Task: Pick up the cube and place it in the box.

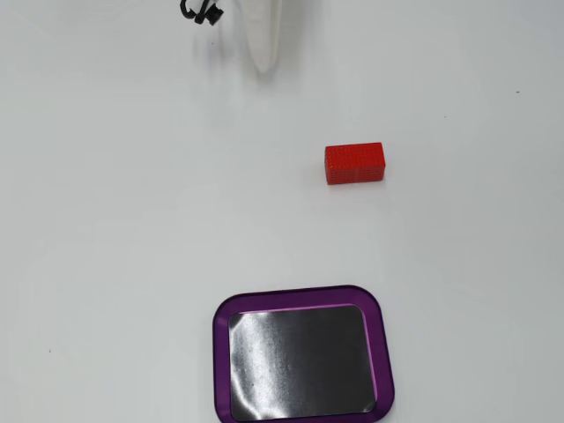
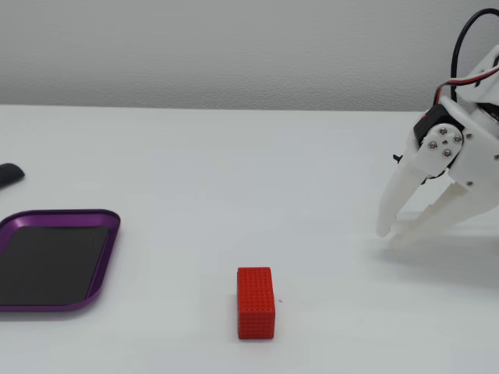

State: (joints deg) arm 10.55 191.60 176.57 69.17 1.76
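Observation:
The cube (image 1: 354, 164) is a small red textured block lying flat on the white table; it also shows in the other fixed view (image 2: 256, 302). The box (image 1: 221, 352) is a shallow purple-rimmed tray with a glossy black floor, and it holds nothing; it also shows at the left edge of the other fixed view (image 2: 107, 251). My white gripper (image 2: 389, 236) hovers just above the table, well apart from the cube, with its fingertips together and nothing between them. In a fixed view only its pointed tip (image 1: 263, 63) shows at the top edge.
A black cable (image 1: 201, 11) hangs by the arm at the top. A small dark object (image 2: 8, 174) lies on the table behind the box. A grey wall runs behind the table.

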